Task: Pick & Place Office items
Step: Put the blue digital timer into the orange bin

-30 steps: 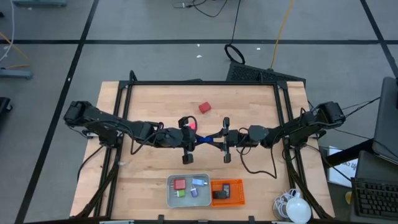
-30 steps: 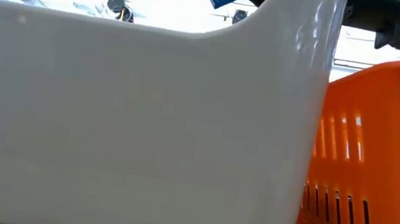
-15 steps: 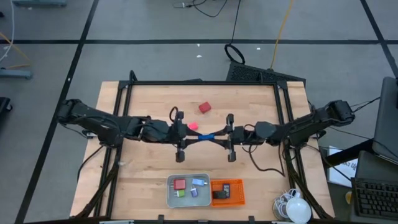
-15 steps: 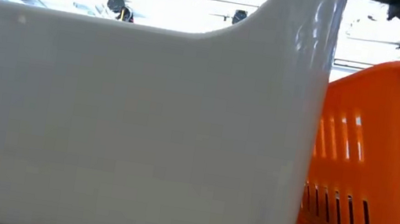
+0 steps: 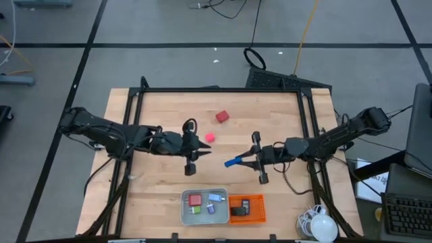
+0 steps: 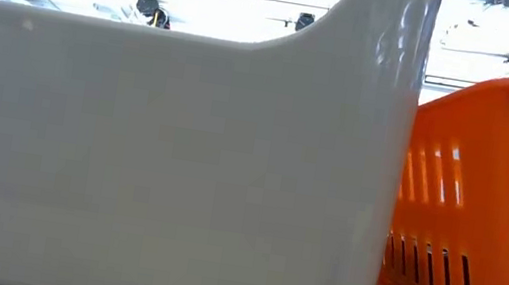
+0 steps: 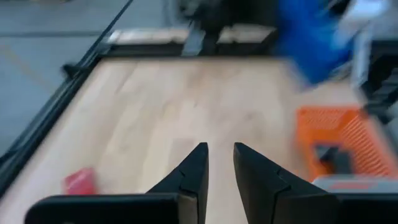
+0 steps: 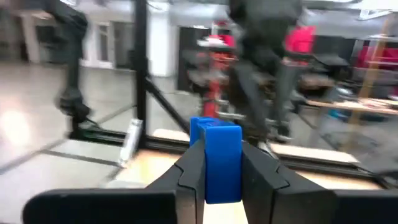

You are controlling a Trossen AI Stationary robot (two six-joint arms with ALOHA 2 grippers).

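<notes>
While the grey tray [image 5: 183,208] and the orange mesh basket [image 5: 258,214] sit side by side at the tabletop's near edge, already holding several small pieces, the right gripper [image 5: 241,161] hovers just behind them, clenched on a blue block [image 5: 232,162]. That block pokes out toward the table's middle, its long axis in line with the fingers [image 8: 190,168]. From the block, the basket lies nearer and a little rightward, so the right arm is plainly the closer one for the drop. Beside it, the left gripper [image 5: 200,155] hangs nearly closed and empty. Farther back, a pink block [image 5: 210,137] rests mid-table, and a red block [image 5: 222,117] beyond it toward the far edge.
</notes>
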